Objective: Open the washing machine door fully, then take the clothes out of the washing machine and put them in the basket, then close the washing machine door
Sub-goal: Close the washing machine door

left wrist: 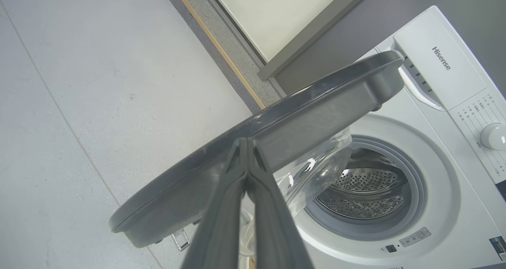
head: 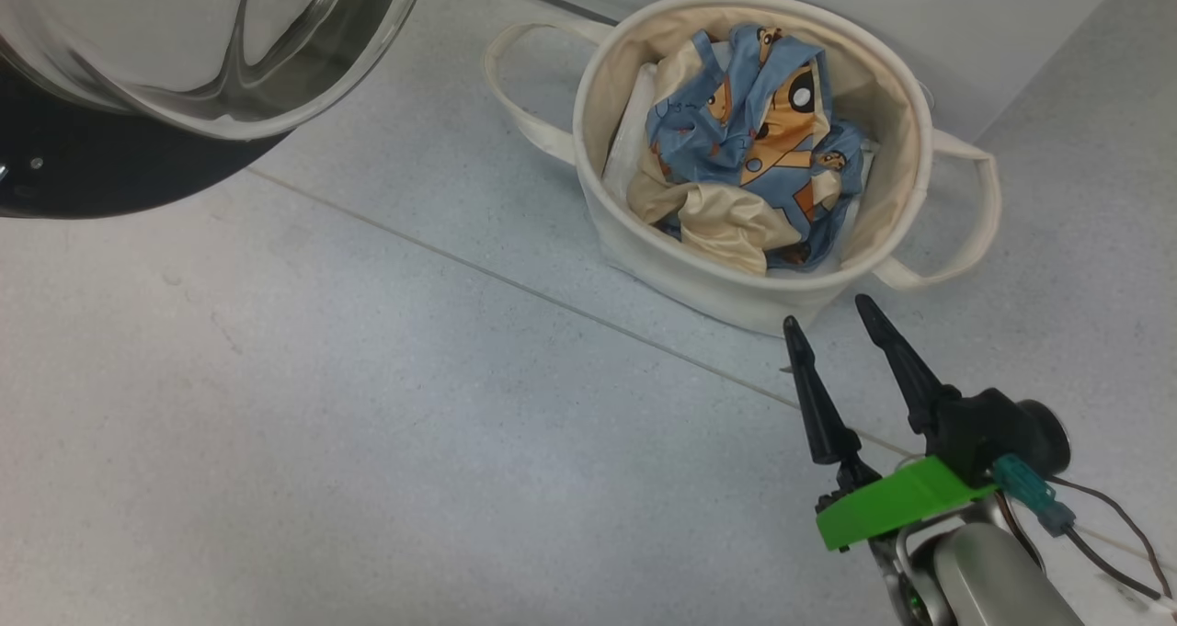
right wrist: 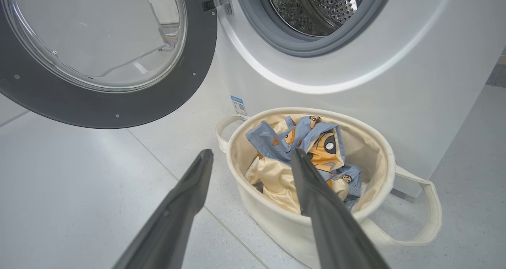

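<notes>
The blue and cream clothes lie bunched inside the cream basket on the floor in front of the washing machine. The drum mouth stands bare, showing perforated steel. The washing machine door hangs open to the left, its glass bowl at the head view's top left. My right gripper is open and holds nothing, just short of the basket's near wall; in its wrist view, the right gripper points at the clothes. My left gripper is shut, tips at the door's dark rim.
Pale grey floor tiles spread left of the basket. The basket's looped handles stick out on both sides. A wall base with a grey skirting strip runs behind the machine. The machine's dial and control panel sit at its top.
</notes>
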`<state>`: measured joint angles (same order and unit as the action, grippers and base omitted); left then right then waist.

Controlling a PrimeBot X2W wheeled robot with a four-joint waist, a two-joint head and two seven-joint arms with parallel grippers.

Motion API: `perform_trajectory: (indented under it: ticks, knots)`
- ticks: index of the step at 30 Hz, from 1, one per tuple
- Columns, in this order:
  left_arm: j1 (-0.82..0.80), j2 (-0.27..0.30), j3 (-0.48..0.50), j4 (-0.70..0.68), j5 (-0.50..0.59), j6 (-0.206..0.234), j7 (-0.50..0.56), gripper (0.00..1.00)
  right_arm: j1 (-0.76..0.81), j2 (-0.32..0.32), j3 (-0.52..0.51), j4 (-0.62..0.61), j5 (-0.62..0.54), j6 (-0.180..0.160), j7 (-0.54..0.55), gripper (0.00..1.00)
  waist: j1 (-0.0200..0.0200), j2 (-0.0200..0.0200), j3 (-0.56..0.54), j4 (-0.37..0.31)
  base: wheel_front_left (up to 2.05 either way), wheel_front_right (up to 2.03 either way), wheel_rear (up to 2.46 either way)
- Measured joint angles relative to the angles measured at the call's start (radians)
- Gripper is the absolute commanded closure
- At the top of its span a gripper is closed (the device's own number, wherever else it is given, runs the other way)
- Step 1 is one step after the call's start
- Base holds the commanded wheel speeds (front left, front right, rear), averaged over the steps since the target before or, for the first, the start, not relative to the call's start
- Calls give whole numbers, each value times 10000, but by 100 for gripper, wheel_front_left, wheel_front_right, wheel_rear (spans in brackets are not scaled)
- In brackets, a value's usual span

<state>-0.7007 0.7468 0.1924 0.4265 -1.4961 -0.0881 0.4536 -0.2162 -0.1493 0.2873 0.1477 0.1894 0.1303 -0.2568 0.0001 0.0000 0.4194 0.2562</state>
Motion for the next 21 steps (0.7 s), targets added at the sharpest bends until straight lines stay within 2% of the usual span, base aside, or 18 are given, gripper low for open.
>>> perform_trajectory:
  ticks: [8, 21]
  knots:
    - [-694, 12, -40, 309, 324, 50, -441, 100, 34, -150, -69, 2, -4, 0, 0, 0, 0, 0, 48, 43, 0, 0, 0]
    - [-1218, -59, -456, 1592, 851, -196, -1022, 100, 633, -343, -167, -56, -46, 0, 0, 0, -1, 0, -278, -94, 0, 0, 0]
